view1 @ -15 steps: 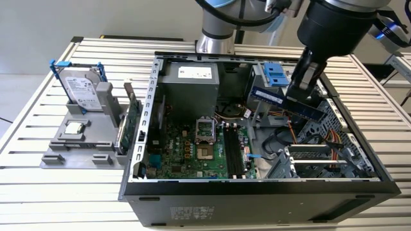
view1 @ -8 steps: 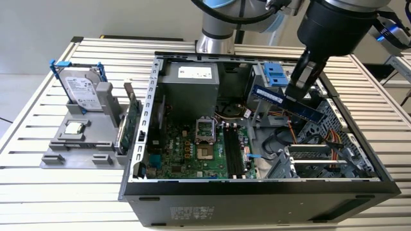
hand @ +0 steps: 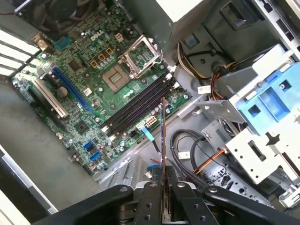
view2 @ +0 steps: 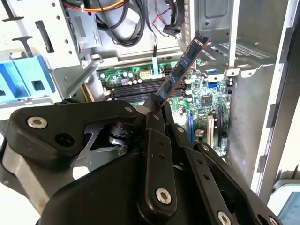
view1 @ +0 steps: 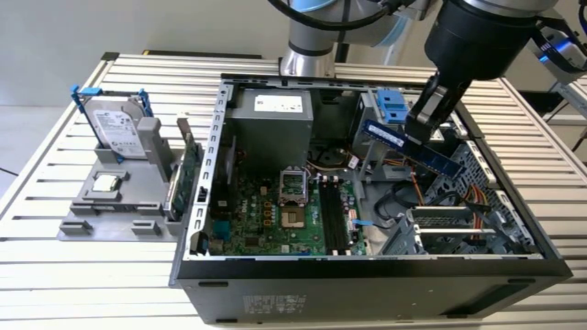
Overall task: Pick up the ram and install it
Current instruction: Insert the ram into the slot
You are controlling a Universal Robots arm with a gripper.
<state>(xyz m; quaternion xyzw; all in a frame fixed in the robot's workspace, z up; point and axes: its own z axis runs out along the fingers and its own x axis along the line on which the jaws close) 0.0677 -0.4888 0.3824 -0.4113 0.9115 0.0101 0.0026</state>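
End effector [hand: 162,186]: black fingers pressed together on the ram [hand: 162,136], pinching it near its middle.
Ram: held in the air over the open computer case [view1: 367,265], tilted, one end pointing toward the motherboard [view1: 275,213]; it touches nothing but the fingers.
Memory slots [hand: 140,104]: long black slots just beside the processor socket [hand: 115,77]; they look bare, and the stick is apart from them.
Progress: the pick-up appears done; the stick is not yet in a slot, so seating it remains.
First wrist view: the stick shows edge-on as a thin line, with the slots beyond its tip.
Second wrist view: the stick's blue, chip-covered face.
Exterior view: a hard drive [view1: 119,127] and a green card [view1: 188,175] stand in a grey holder [view1: 110,213] on the bench [view1: 55,275], outside the case.
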